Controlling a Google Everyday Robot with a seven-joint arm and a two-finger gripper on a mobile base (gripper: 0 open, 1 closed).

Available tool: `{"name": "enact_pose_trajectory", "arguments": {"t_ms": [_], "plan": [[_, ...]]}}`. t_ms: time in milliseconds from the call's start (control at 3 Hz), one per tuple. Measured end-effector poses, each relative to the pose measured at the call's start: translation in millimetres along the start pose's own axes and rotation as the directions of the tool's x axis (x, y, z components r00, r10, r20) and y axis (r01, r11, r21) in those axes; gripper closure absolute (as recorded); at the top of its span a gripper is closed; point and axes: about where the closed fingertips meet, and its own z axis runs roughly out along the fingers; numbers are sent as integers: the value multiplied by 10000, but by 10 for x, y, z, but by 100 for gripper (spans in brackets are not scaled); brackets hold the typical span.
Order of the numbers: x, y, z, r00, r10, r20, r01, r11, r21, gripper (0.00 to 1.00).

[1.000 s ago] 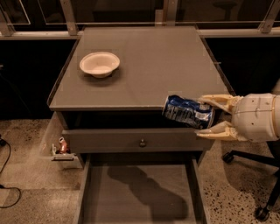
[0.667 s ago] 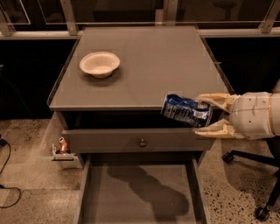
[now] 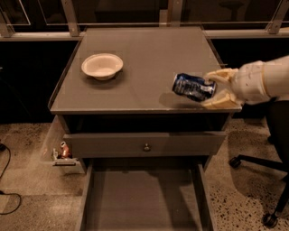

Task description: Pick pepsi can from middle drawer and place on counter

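Speckled floor (image 3: 25, 149), dark windows (image 3: 45, 11), chair (image 3: 258, 162) nr gripper (image 3: 209, 90)

My two-finger gripper (image 3: 207, 90) sits at the right of my view, over the front right corner of the flat grey counter (image 3: 135, 58); its fingers (image 3: 220, 75) are pale cream-yellow, smooth plastic by the look of them, broad at the root and narrowing to blunt tips; behind them I see a white rounded wrist housing (image 3: 247, 84), thick and barrel-shaped, with a faint seam ringing it near the fingers; the white arm sleeve (image 3: 276, 76) runs on from there to the right edge, its underside shaded grey; I can make out no cables.
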Motion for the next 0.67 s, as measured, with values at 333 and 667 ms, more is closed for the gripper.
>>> {"name": "enact_pose_trajectory", "arguments": {"t_ms": [333, 667], "plan": [[207, -448, 294, 9966, 643, -514, -674, 9958, -616, 100], [190, -772, 790, 9944, 829, -660, -922, 9838, -1537, 100]]}}
